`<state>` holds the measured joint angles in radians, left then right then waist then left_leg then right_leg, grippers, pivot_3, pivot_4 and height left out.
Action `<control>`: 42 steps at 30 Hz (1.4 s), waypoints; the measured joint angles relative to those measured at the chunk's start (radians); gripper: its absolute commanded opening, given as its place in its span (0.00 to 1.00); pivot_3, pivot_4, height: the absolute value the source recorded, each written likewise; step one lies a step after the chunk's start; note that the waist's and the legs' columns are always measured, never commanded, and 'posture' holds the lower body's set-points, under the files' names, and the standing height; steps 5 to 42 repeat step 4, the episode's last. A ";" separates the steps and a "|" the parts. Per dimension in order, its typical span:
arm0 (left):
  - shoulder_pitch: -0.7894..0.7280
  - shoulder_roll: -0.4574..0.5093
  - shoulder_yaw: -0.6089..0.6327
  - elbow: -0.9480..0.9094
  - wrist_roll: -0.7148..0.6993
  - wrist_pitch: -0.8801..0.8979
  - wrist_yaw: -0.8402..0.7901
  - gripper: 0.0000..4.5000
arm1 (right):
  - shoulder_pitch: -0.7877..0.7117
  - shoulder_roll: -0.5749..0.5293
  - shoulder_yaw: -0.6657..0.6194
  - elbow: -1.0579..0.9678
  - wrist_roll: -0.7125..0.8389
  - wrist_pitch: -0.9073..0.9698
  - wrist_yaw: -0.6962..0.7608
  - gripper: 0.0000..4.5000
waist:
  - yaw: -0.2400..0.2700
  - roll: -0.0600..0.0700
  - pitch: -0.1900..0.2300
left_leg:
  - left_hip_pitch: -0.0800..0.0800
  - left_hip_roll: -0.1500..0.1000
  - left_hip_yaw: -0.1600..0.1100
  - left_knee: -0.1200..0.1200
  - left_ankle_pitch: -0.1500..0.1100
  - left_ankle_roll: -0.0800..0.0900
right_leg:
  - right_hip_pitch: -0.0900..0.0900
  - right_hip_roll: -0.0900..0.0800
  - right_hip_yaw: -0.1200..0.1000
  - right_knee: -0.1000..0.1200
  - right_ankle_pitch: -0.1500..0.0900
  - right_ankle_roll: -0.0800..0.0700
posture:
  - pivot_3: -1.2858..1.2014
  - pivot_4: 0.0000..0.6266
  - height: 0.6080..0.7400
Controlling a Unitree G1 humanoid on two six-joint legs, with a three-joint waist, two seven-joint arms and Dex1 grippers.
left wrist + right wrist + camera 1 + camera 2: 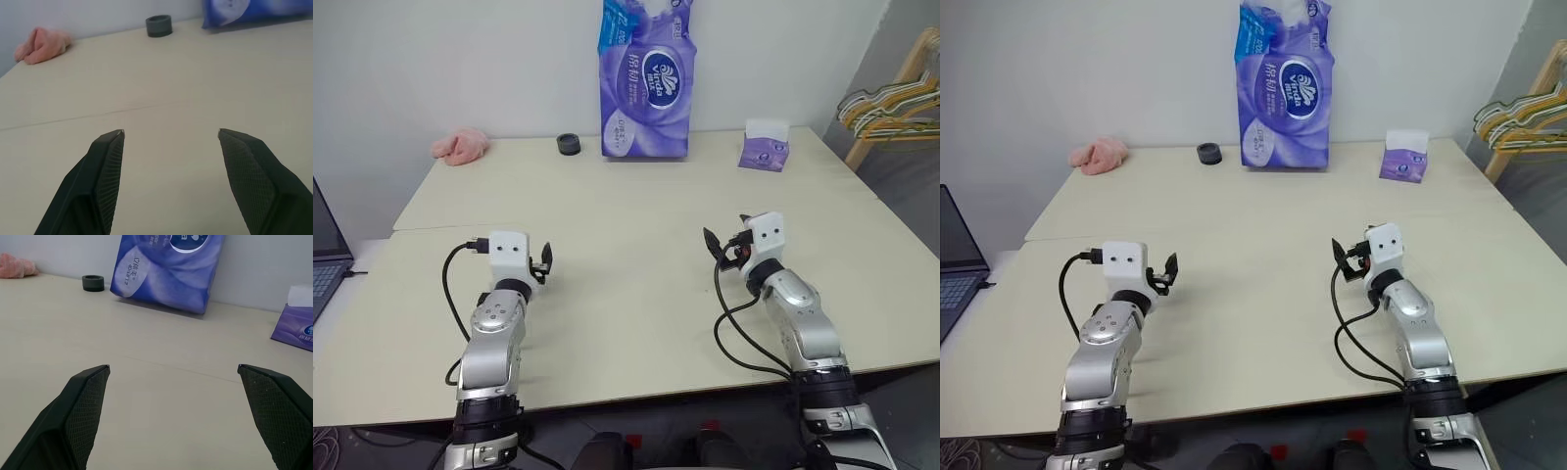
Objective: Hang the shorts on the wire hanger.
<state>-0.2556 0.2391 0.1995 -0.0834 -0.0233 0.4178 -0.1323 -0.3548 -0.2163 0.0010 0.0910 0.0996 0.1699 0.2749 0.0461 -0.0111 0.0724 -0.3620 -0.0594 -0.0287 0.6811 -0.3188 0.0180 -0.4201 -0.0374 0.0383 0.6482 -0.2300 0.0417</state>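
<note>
The shorts are out of view. Several thin wire hangers [891,103] hang on a wooden rack beyond the table's far right corner; I cannot tell which one is the wire hanger of the task. My left gripper [544,258] hovers low over the near left of the beige table [626,294], pointing forward and level. Its fingers stand open with nothing between them [171,132]. My right gripper [728,241] is held the same way over the near right. It is open wide and empty [173,366].
A tall purple tissue pack [646,83] stands at the back middle. A small dark ring [570,144] lies left of it and a purple tissue box [765,147] to its right. A pink cloth [460,145] lies at the back left. A laptop [325,259] sits off the left edge.
</note>
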 measured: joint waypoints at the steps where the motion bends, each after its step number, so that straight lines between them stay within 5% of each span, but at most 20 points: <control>1: -0.017 0.005 0.001 0.015 -0.005 -0.006 -0.007 0.72 | 0.000 0.005 0.000 0.003 -0.001 -0.005 -0.002 0.99 | -0.001 0.000 0.000 | 0.000 0.000 0.000 0.000 0.001 -0.001 | 0.000 0.000 0.000 0.001 0.001 -0.001 | 0.55 0.08 1.00; 42: -0.047 0.008 0.001 0.039 -0.031 -0.019 -0.026 0.72 | 0.000 0.019 0.001 0.003 -0.007 -0.011 -0.015 0.99 | -0.010 0.000 0.000 | 0.001 0.001 -0.001 -0.001 0.003 -0.002 | 0.000 0.001 -0.001 0.003 0.002 -0.002 | 0.55 0.12 1.00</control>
